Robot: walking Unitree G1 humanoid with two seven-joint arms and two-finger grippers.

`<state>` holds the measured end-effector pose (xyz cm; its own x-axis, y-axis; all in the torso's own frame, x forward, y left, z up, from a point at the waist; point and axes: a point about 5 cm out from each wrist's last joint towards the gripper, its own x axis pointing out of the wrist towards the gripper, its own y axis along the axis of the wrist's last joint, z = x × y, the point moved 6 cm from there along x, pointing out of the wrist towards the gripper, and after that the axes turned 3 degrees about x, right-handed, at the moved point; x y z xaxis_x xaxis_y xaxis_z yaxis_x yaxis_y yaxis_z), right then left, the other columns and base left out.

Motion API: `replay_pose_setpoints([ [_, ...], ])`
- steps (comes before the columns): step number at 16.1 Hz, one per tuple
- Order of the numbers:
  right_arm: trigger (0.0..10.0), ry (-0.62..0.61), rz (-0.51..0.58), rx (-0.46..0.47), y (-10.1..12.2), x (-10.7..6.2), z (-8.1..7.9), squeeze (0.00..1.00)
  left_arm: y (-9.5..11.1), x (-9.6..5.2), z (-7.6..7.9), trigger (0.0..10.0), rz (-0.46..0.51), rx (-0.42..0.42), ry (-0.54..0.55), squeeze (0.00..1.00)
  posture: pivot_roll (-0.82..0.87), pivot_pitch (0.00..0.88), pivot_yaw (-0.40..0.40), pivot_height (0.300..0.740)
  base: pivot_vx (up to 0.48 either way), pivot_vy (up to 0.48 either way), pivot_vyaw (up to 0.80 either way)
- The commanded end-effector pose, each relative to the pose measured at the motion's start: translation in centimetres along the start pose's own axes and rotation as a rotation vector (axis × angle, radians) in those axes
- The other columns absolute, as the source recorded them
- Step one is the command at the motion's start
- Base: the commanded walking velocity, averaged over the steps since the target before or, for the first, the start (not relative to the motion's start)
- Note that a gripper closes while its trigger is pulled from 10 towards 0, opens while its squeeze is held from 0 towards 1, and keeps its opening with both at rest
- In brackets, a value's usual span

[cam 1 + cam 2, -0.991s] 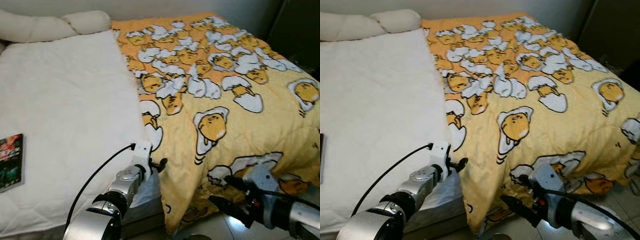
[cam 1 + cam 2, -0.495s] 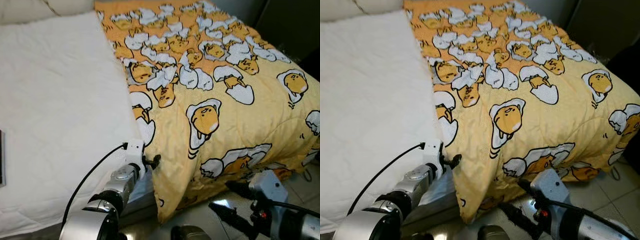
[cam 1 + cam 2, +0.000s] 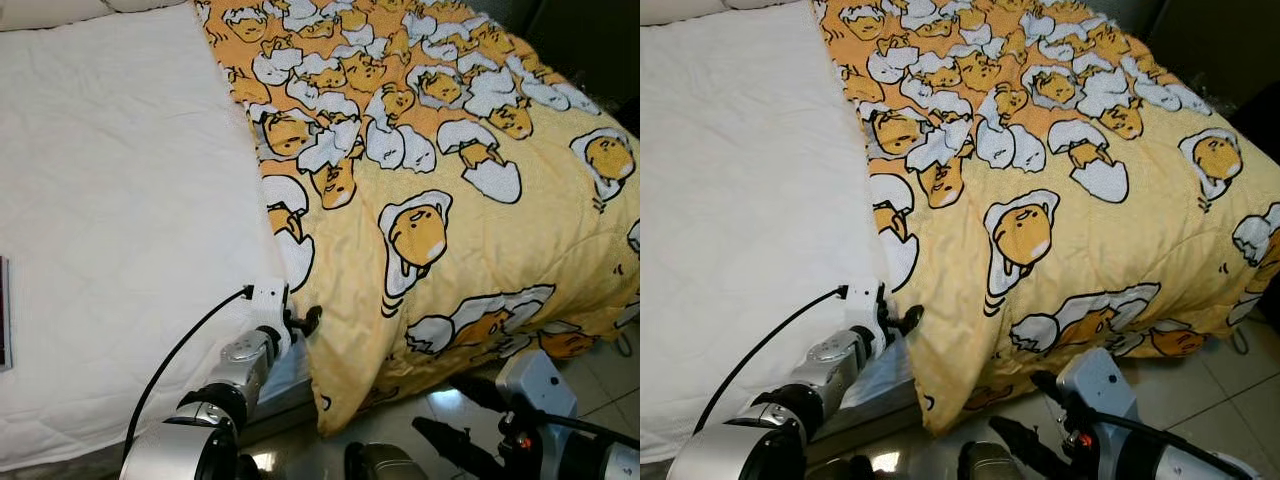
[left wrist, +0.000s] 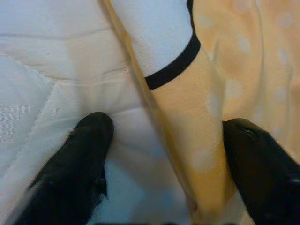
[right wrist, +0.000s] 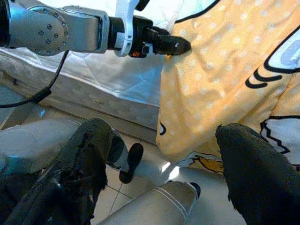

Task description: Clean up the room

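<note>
A yellow blanket (image 3: 450, 180) printed with cartoon eggs covers the right half of the bed and hangs over its front edge. My left gripper (image 3: 305, 322) is at the blanket's left edge, at the front of the white mattress (image 3: 120, 200). In the left wrist view it (image 4: 167, 124) is open, and the blanket's edge (image 4: 187, 93) runs between the two fingers (image 4: 75, 168). My right gripper (image 3: 440, 405) is open, low over the floor, below the hanging hem and apart from it. The right wrist view has the hem (image 5: 220, 70) ahead of its spread fingers (image 5: 258, 173).
A book (image 3: 3, 325) lies on the mattress at the far left. Shiny floor tiles (image 3: 600, 345) lie in front of the bed. The mattress side (image 5: 93, 93) and my own foot (image 5: 129, 161) appear in the right wrist view. A dark wall stands at the far right.
The camera has tilted and shifted. My right gripper has come away from the blanket's hem and now sits over the floor. The left gripper stays at the blanket's edge.
</note>
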<state>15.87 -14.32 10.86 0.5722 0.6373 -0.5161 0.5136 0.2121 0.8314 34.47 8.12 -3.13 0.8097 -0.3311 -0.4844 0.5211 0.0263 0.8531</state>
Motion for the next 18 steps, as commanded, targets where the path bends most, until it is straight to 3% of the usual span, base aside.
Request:
replay_pose_setpoints([
  [1, 10.0, -0.009, 0.002, 0.004, 0.1, -0.2, 0.1, 0.00, -0.6, 0.0, 0.5, 0.0, -0.017, -0.021, -0.020, 0.00, -0.46, 0.166, -0.006, 0.740, 0.000, 0.000, 0.00],
  [8, 10.0, 0.002, 0.005, -0.004, 0.3, 0.3, 0.3, 0.00, -0.4, 0.0, 2.3, 0.0, 0.006, -0.016, -0.120, 0.00, -0.46, 0.145, 0.001, 0.740, 0.000, 0.000, 0.00],
  [18, 10.0, 0.006, 0.010, -0.016, 0.4, 0.8, 0.8, 0.00, -0.3, 0.1, 3.1, 0.0, 0.010, -0.017, -0.166, 0.00, -0.45, 0.119, 0.013, 0.740, 0.000, 0.000, 0.00],
])
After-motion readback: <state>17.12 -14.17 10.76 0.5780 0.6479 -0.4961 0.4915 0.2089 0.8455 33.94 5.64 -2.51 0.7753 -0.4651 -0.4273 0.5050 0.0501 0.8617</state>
